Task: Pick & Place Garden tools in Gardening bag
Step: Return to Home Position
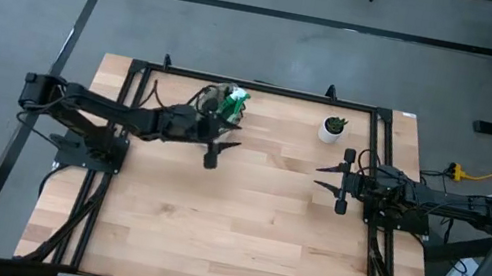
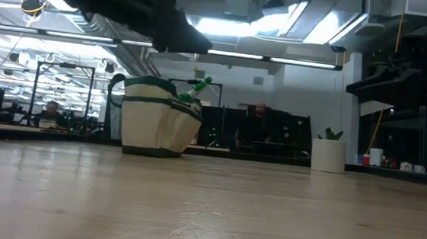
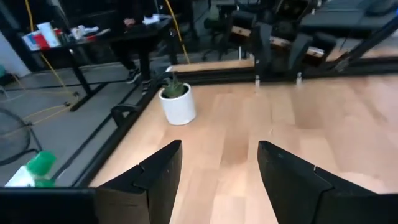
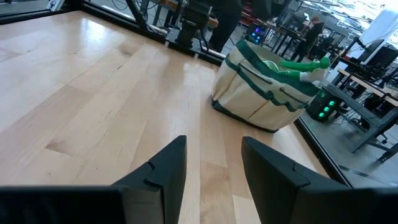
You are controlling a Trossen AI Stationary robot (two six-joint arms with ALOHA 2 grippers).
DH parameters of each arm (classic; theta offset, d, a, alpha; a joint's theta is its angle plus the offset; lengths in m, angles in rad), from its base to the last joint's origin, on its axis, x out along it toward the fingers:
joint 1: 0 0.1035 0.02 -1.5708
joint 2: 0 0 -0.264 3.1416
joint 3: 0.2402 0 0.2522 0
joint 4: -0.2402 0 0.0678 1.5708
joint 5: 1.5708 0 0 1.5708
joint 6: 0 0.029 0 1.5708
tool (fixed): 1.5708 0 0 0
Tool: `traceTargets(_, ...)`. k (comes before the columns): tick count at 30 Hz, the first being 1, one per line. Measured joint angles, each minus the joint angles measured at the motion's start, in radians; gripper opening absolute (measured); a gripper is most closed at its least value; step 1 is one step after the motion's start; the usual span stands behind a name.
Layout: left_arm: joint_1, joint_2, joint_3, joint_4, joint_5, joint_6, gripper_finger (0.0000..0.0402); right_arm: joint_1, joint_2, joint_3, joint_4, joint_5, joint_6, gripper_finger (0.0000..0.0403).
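Two pincers are open, each with its fingers spread and nothing between them. The left pincer (image 1: 221, 144) hangs above the table (image 1: 240, 228), just on the near side of the gardening bag (image 1: 212, 102), with its arm reaching in from the left edge. The right pincer (image 1: 335, 179) sits well apart at the right side of the table, facing left toward the middle.

The gardening bag stands upright at the far side of the table, left of centre. The spray bottle (image 1: 236, 104) is inside it, tilted, its green top and white trigger poking out over the rim on the bag's right. A small potted plant (image 1: 334, 126) stands at the far right of the table, well apart from the bag and just beyond the right pincer.
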Motion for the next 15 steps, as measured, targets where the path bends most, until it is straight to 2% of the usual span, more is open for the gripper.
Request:
traceTargets(6, 0.052, -0.06, -0.142, 0.144, 0.107, -0.054, 0.0209, 0.0, 0.0, 0.0, 0.0, 0.0, 0.0, 0.0158)
traceTargets(15, 0.112, -0.093, -0.425, 0.515, 0.179, -0.148, 0.0207, 0.0, 0.0, 0.0, 0.0, -0.001, 0.0, 0.0158)
